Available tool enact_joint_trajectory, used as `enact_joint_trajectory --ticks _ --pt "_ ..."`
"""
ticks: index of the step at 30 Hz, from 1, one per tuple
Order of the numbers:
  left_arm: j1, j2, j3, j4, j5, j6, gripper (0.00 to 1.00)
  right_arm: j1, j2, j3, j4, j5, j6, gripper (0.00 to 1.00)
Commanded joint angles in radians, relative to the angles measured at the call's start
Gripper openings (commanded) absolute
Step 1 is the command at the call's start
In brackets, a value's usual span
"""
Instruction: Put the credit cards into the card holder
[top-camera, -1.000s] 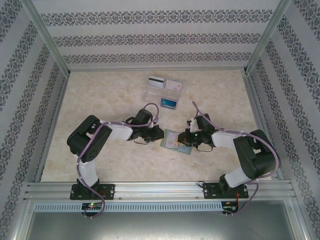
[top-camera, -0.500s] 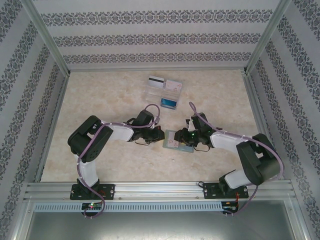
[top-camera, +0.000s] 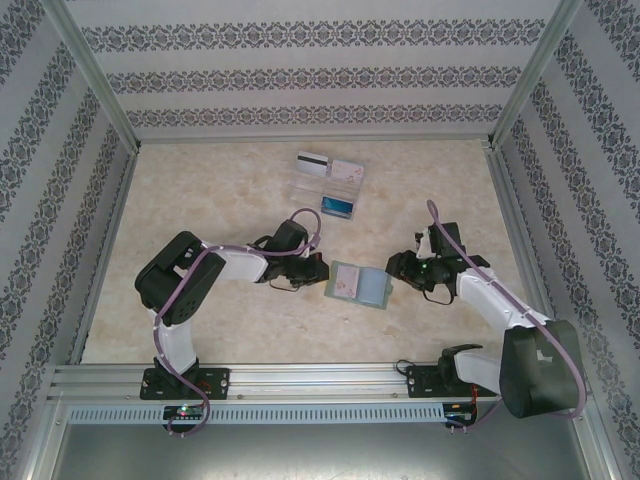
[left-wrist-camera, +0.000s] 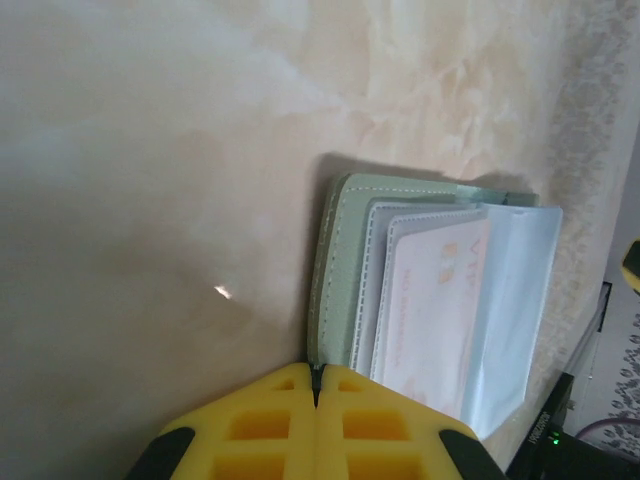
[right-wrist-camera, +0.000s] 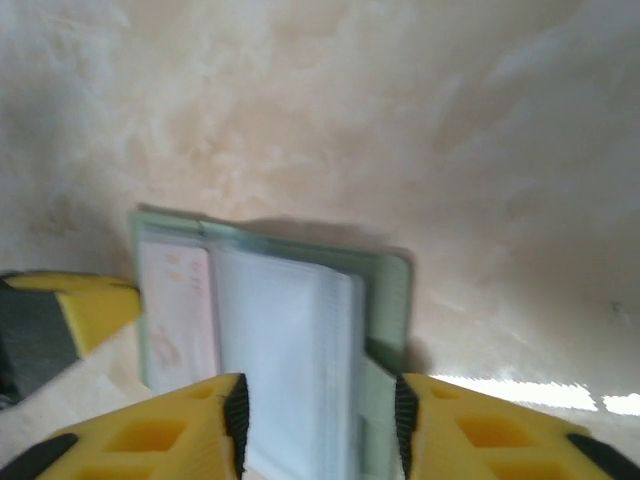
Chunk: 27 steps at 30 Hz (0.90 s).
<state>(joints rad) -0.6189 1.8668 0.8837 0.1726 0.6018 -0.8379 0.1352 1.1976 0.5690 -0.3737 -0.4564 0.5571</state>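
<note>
Holder (top-camera: 362, 286) lies open, pink card (top-camera: 346, 284) inside. Left gripper (top-camera: 317, 270) closed at its edge, maybe pinching it; right gripper (top-camera: 394, 270) apart beside. Tray (top-camera: 312, 190) with cards (top-camera: 338, 206) well beyond.

Left fingers (left-wrist-camera: 262, 432) together, right fingers (right-wrist-camera: 150, 440) apart

Beige marbled tabletop (top-camera: 200, 200), clear plastic tray (top-camera: 306, 189) far centre, patterned walls (top-camera: 300, 70), aluminium rail (top-camera: 320, 380)

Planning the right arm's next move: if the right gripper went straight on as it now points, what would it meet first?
Probably the card holder, lying open directly ahead of the right gripper, in line with its spread fingers; how near is unclear.
</note>
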Motion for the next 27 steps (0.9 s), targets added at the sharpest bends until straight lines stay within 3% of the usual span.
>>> enact_joint_trajectory --ticks 1,5,14,27 --pt "0.039 -0.051 0.025 -0.122 -0.02 0.072 0.01 0.014 0.038 -0.006 -0.077 0.021 -0.081 0.37" --pt "0.053 -0.058 0.045 -0.167 -0.024 0.105 0.01 0.089 0.094 0.035 -0.107 0.101 -0.116 0.31" --pt "0.083 -0.043 0.095 -0.205 -0.016 0.142 0.01 0.239 0.243 0.156 -0.116 0.238 -0.185 0.33" --pt "0.094 -0.016 0.107 -0.189 0.015 0.149 0.01 0.262 0.417 0.315 -0.189 0.237 -0.264 0.38"
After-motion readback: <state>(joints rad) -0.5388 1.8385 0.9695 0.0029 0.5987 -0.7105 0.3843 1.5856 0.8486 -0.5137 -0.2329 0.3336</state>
